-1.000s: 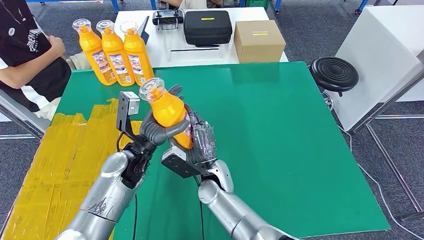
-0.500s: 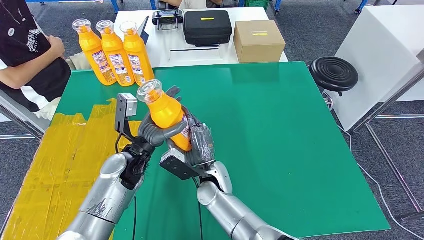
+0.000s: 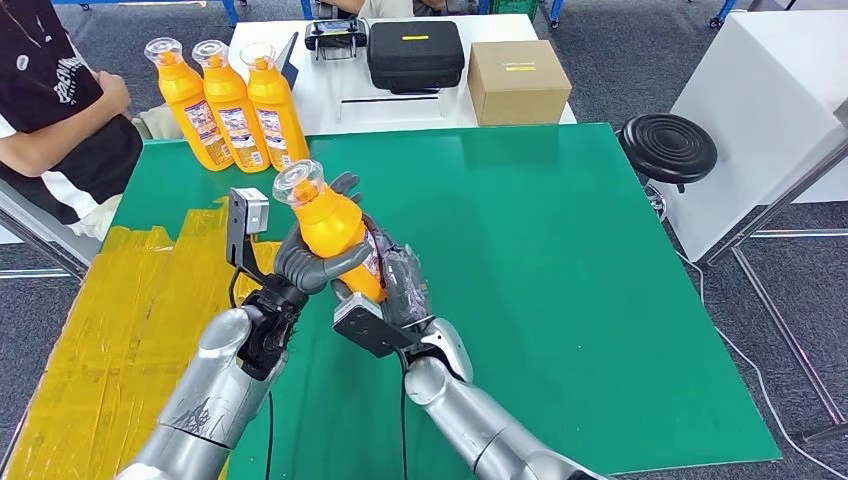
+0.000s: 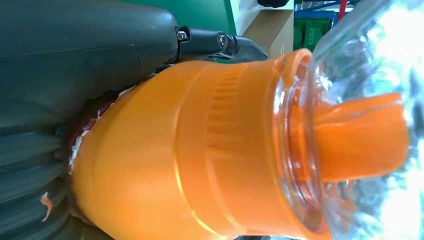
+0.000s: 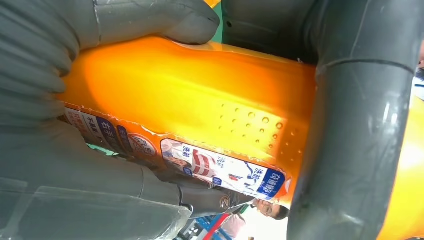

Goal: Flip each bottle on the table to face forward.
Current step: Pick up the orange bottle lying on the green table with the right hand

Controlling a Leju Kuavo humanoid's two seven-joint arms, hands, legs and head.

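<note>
Bottle (image 3: 335,228) up off the green table (image 3: 560,250), tilted, cap toward the far-left. Gripped by both: left hand (image 3: 312,262) wrapped round the upper body, right hand (image 3: 392,285) on the labelled lower part, probably for turning the label forward. Three more bottles (image 3: 232,105) standing at the far-left corner.

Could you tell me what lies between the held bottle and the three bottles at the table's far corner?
In the head view, bare green table separates the held bottle from the three bottles.
</note>
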